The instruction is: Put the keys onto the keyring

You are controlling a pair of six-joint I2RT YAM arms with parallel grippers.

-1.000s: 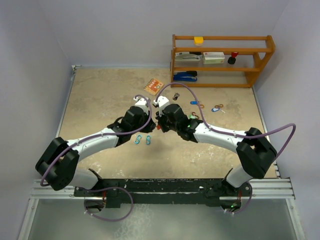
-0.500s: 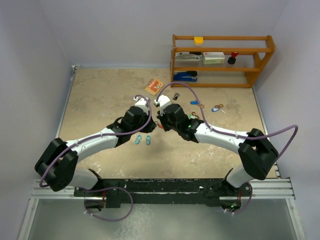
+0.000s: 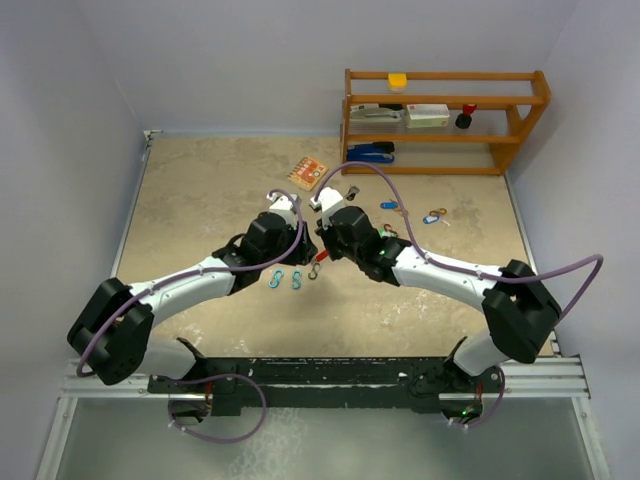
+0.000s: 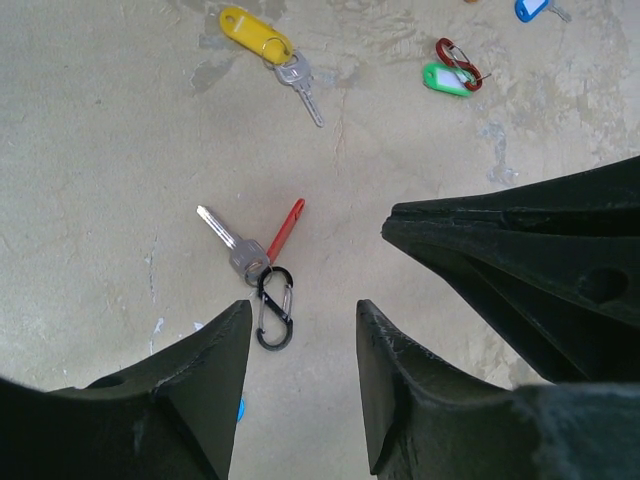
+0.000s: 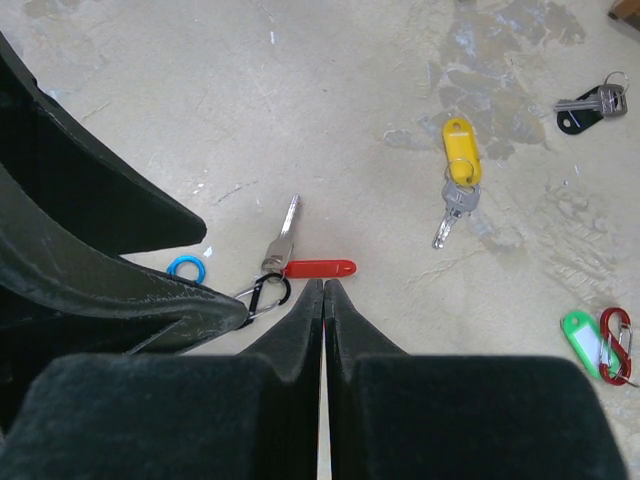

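A silver key with a red tag (image 4: 285, 228) lies on the table, hooked to a black S-shaped clip (image 4: 272, 308); both also show in the right wrist view, the tag (image 5: 318, 268) and the clip (image 5: 265, 295). My left gripper (image 4: 300, 335) is open and empty, hovering just short of the clip. My right gripper (image 5: 323, 287) is shut, its tips right over the red tag, with nothing seen between them. A yellow-tagged key (image 5: 458, 160), a black-tagged key (image 5: 585, 105) and a green tag beside a red clip (image 5: 590, 340) lie apart. In the top view the two grippers meet over the red key (image 3: 318, 262).
Two blue clips (image 3: 285, 279) lie just left of the red key. A blue-tagged key (image 3: 393, 207) and another (image 3: 435, 215) lie at the back right. A wooden shelf (image 3: 445, 140) stands at the far right, an orange card (image 3: 308, 172) to the left of it.
The red-tagged key with the black clip, held between the two grippers before, now lies on the table. The left gripper stands open. The right arm has shifted slightly.
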